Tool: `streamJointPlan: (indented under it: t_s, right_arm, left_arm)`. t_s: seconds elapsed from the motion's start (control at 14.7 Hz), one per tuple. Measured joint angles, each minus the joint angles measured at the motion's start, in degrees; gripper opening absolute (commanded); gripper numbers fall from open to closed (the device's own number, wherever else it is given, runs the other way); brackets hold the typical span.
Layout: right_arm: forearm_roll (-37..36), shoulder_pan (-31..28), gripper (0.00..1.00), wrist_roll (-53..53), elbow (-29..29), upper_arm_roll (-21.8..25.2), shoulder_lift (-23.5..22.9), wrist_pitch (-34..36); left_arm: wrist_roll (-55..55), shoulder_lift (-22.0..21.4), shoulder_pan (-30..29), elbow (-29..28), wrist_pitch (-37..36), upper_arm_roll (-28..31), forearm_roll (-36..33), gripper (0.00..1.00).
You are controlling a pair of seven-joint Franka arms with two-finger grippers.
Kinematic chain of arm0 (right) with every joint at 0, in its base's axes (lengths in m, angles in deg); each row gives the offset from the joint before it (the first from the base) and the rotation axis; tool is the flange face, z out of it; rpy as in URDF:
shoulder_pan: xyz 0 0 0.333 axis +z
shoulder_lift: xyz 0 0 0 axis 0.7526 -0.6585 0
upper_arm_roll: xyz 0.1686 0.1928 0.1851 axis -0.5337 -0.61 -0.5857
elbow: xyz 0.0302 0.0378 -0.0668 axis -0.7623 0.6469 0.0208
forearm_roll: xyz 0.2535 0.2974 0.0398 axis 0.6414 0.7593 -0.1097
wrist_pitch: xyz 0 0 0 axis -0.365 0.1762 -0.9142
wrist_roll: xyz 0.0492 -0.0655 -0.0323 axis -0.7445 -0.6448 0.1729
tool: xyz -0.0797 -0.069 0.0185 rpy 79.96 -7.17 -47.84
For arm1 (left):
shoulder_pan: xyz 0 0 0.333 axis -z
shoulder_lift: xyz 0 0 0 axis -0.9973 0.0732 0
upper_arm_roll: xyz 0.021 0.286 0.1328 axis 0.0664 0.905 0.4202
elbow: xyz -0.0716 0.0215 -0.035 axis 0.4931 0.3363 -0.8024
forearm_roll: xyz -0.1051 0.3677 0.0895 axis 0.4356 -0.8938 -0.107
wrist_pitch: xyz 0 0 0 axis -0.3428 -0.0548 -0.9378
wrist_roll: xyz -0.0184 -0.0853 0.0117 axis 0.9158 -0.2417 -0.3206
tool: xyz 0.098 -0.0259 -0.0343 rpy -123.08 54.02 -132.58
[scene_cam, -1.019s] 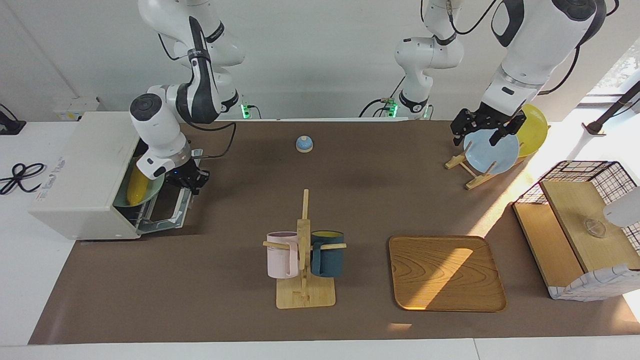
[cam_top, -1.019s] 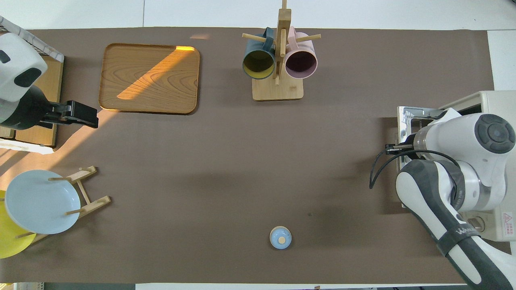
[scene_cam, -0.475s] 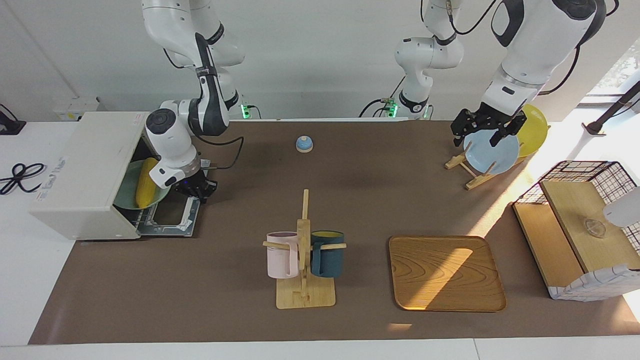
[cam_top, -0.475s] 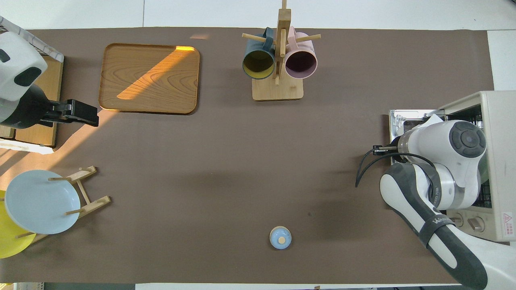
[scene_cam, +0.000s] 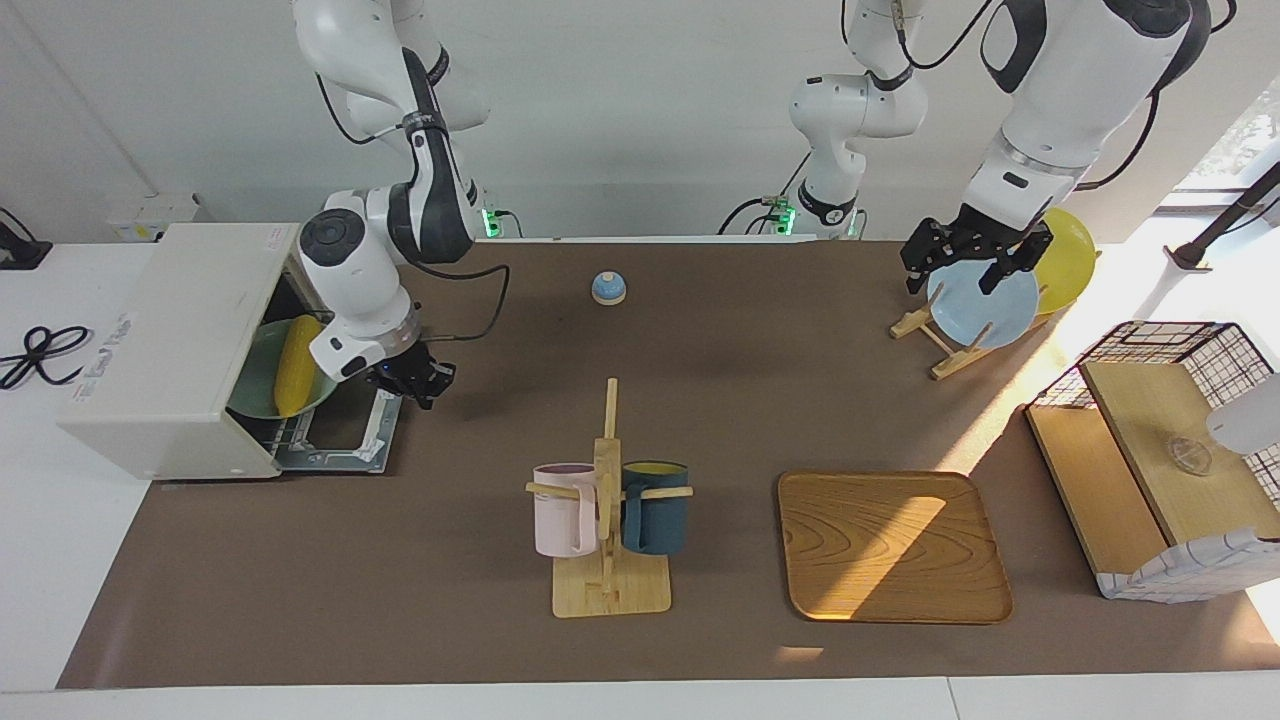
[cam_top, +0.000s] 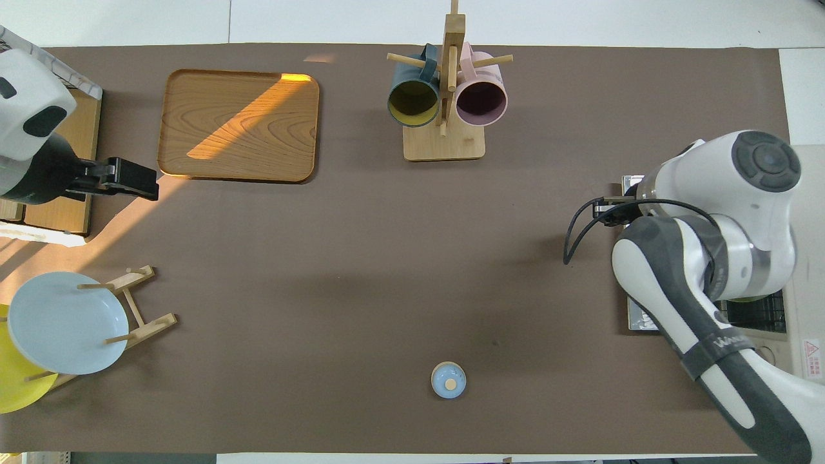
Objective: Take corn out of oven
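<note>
The cream-white oven (scene_cam: 170,340) stands at the right arm's end of the table, its glass door (scene_cam: 345,435) dropped flat onto the table. Inside it the yellow corn (scene_cam: 298,365) lies on a green plate (scene_cam: 255,385). My right gripper (scene_cam: 415,378) hangs just outside the oven mouth, over the handle edge of the door and apart from the corn. In the overhead view the right arm covers the corn and most of the oven (cam_top: 805,212). My left gripper (scene_cam: 962,265) waits open high up near the wooden tray's corner.
A mug rack (scene_cam: 607,520) with a pink and a dark blue mug stands mid-table. Beside it lies a wooden tray (scene_cam: 893,545). A small blue bell (scene_cam: 608,288) sits near the robots. A plate rack with a yellow plate (scene_cam: 1068,258) and a wire-and-wood basket (scene_cam: 1160,450) stand at the left arm's end.
My right gripper has drawn back from the oven mouth toward the table's middle, and the door has come down flat. More of the corn shows. The left arm has not moved.
</note>
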Motion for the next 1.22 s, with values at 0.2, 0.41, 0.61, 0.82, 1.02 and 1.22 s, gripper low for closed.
streamJointPlan:
  t_s: [0.2, 0.41, 0.61, 0.82, 1.02, 1.22]
  right_arm:
    - [-4.39, -4.15, 0.66, 0.0, -2.08, 0.48, 1.74, 6.43]
    - [-6.17, -7.07, 0.66, -2.03, -1.64, 0.55, 2.07, 9.44]
    - [-6.31, -8.15, 0.55, -5.72, 0.18, 0.55, 2.1, 8.67]
    - [-6.36, -8.56, 0.36, -6.38, 3.06, 0.55, 2.53, 5.51]
    - [-6.44, -8.9, 0.0, -6.4, 6.21, 0.55, 3.64, 3.34]
    - [-6.78, -9.0, 0.0, -6.42, 7.6, 0.53, 4.77, 3.19]
  left_arm:
    - [0.0, 0.0, 0.0, 0.0, 0.03, -0.06, 0.0, 1.0]
    - [0.0, 0.0, 0.01, 0.0, 0.34, -0.13, 0.0, 1.0]
    - [0.0, 0.0, 0.02, 0.0, 0.54, -0.22, 0.0, 1.0]
    - [0.0, 0.0, 0.03, 0.0, 0.62, -0.3, 0.0, 1.0]
    - [0.0, 0.0, 0.03, 0.0, 0.69, -0.32, 0.0, 1.0]
    - [0.0, 0.0, 0.03, 0.0, 0.7, -0.32, 0.0, 1.0]
